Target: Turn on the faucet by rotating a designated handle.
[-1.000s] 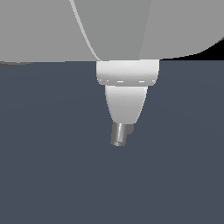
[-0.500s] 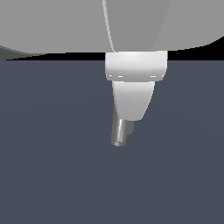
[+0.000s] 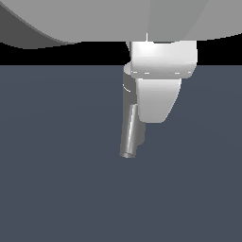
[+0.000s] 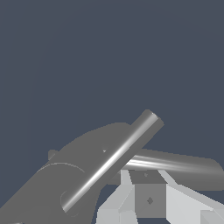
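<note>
In the exterior view the faucet [image 3: 129,97] is a grey upright body, partly behind my white gripper [image 3: 152,117]. Its shiny slanted spout [image 3: 128,136] points down toward the camera. The gripper stands against the faucet's right side in that view. In the wrist view the faucet [image 4: 61,179] fills the lower corner and the spout [image 4: 116,157] crosses it. The handle [image 4: 179,165], a grey rod, runs sideways from the faucet and lies across my gripper [image 4: 144,177]. The fingers [image 4: 117,202] show no gap and grip nothing. The handle is hidden in the exterior view.
Large pale arm links [image 3: 118,19] fill the top of the exterior view. The dark blue-grey floor [image 3: 52,179] lies around the faucet.
My gripper has moved toward the exterior view's right and slightly up. More of the faucet's body and spout now shows on its left.
</note>
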